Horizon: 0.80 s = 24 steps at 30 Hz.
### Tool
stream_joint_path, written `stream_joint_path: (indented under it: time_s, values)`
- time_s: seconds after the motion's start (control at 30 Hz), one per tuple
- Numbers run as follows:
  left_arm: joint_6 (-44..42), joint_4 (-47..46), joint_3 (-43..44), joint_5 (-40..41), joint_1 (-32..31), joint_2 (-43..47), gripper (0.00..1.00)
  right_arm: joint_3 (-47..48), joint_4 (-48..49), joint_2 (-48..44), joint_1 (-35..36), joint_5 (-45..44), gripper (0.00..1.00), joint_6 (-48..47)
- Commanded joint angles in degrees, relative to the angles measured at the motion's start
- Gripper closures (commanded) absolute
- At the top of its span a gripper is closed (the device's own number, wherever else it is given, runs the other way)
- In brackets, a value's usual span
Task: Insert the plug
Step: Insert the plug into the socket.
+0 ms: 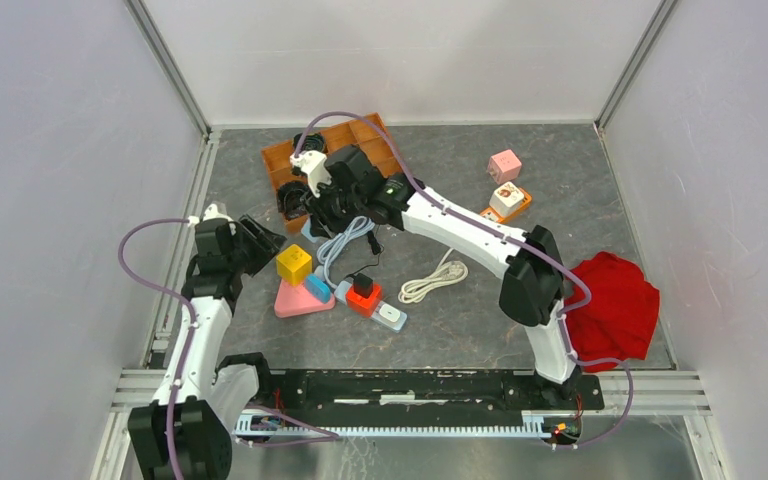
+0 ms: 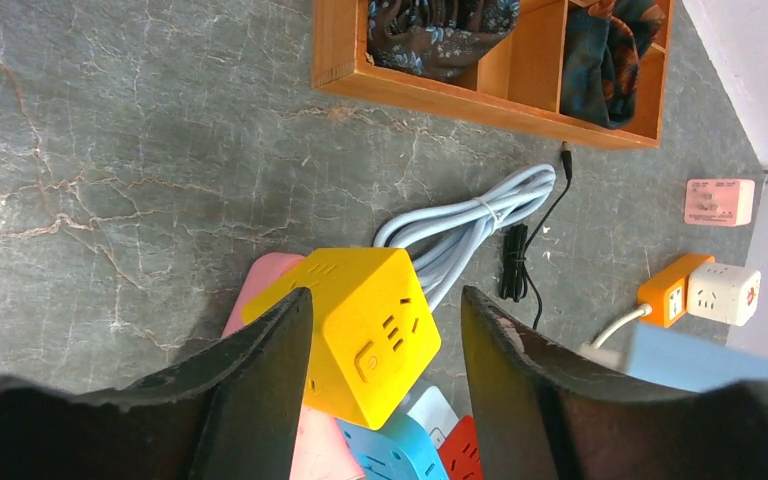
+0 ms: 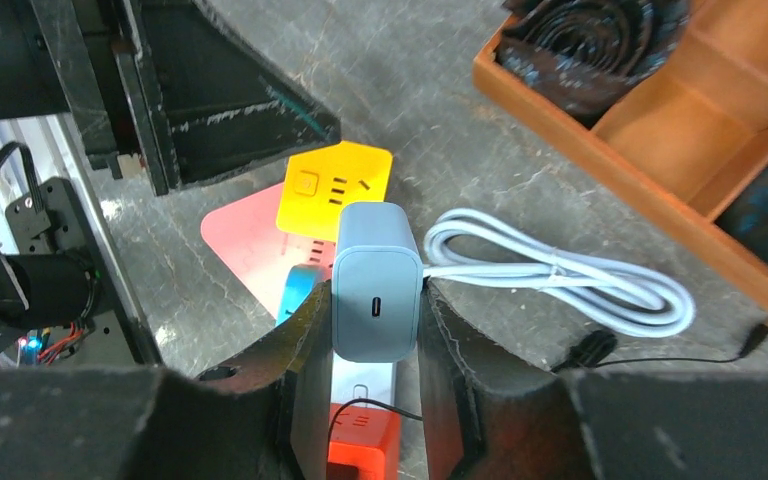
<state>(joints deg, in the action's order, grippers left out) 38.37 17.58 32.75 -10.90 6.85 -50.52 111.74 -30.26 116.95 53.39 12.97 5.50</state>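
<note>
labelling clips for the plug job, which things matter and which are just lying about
In the job: blue-grey charger plug in right hand; yellow cube socket at open left hand.
Lying about: wooden tray, red cloth, pink cube socket, white cable coil.

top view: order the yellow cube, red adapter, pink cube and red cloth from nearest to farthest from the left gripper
1. Yellow cube: just right of the left gripper, at its fingertips.
2. Red adapter: on the strip, centre front.
3. Pink cube: far right, toward the back.
4. Red cloth: at the table's right edge.
</note>
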Motion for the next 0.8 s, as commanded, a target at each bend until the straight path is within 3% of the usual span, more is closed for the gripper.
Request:
stream_joint_path:
  time_s: [0.0, 0.23, 0.37, 0.53, 0.63, 0.77]
  values:
    - [-0.53, -2.95, 0.19, -1.61, 0.62, -1.49, 0.4, 2.25, 0.22, 1.2, 0.83, 2.41, 0.95, 0.32]
    - [-2.48, -6.55, -2.76, -3.75, 0.67, -1.81, 0.52, 1.38, 3.29, 3.0, 1.58, 5.07, 0.96, 3.1]
    - [-3.15, -4.83, -2.3, -1.15, 0.65, -3.5, 0.47, 1.66, 3.78, 4.83, 1.81, 5.54, 0.96, 5.14]
    - [-0.6, -4.92, -2.68, 2.59, 0.67, -4.13, 0.48, 2.33, 3.51, 6.72, 1.89, 5.25, 0.95, 6.17]
    - [-0.17, -7.12, -3.53, 0.02, 0.63, -4.97, 0.53, 2.96, 3.79, 7.51, 1.86, 5.21, 0.95, 6.42]
    - [-1.12, -9.63, -3.98, -4.54, 0.67, -6.39, 0.67, 5.71, 2.03, 9.04, 1.85, 5.03, 0.95, 6.37]
